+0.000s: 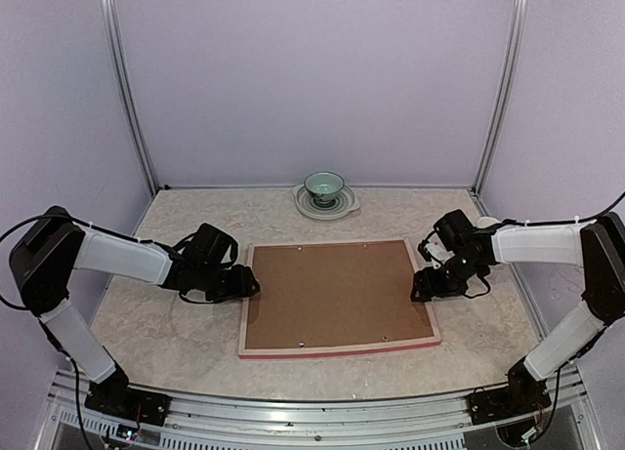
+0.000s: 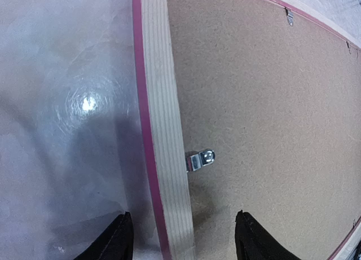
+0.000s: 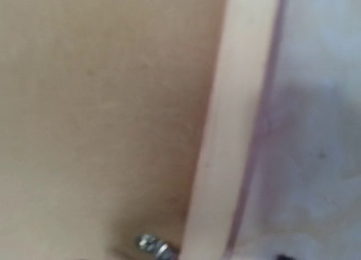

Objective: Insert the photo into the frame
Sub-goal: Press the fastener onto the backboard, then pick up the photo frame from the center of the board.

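Left gripper [image 2: 184, 237]: jaws apart and empty, straddling the left rail of the frame [image 2: 163, 130]; turn-clip [image 2: 200, 159] just ahead, inboard. Right gripper [image 1: 427, 284] at the opposite rail, open and empty. Frame face-down, long axis arm to arm. Photo not visible; backing board [image 1: 337, 294] covers the opening.

Marbled table [image 1: 176, 345] — frame [image 1: 243, 304] face-down, saucer [image 1: 348, 208] behind.
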You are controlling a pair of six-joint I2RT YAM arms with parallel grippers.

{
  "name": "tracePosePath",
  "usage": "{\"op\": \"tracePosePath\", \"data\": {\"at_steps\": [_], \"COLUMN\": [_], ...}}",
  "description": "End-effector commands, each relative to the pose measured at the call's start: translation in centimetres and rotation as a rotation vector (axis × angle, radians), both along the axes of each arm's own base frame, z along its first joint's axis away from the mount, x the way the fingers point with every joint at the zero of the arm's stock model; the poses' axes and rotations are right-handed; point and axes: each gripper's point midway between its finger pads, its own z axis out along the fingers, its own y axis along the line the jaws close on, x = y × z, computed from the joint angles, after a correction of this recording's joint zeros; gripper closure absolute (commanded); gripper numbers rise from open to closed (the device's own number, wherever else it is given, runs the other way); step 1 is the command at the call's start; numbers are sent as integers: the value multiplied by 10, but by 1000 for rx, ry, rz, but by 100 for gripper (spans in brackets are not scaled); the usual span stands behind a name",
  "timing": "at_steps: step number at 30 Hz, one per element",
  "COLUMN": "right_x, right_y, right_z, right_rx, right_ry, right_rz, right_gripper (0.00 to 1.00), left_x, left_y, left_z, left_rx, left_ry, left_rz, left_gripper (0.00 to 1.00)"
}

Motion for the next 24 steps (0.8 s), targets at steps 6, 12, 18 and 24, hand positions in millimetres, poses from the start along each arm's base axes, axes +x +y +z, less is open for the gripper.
{"op": "tracePosePath", "data": {"at_steps": [6, 12, 18, 24], "right_x": [22, 25, 24, 26], "right_y": [6, 2, -2, -5], "right_z": [65, 79, 74, 79], "right_rx": [65, 83, 77, 74], "right_ry": [-175, -243, -241, -266], "right_rz": [-10, -43, -64, -74], "right_gripper": [1, 1, 1, 1], "left_x": [2, 7, 1, -22], "left_y": [12, 14, -2, -48], "left_z": [41, 76, 112, 147], "left_rx": [35, 49, 112, 172], "left_ry": [-100, -192, -326, -477], "left_rz": [20, 0, -97, -346], "left_gripper": [19, 1, 1, 1]}}
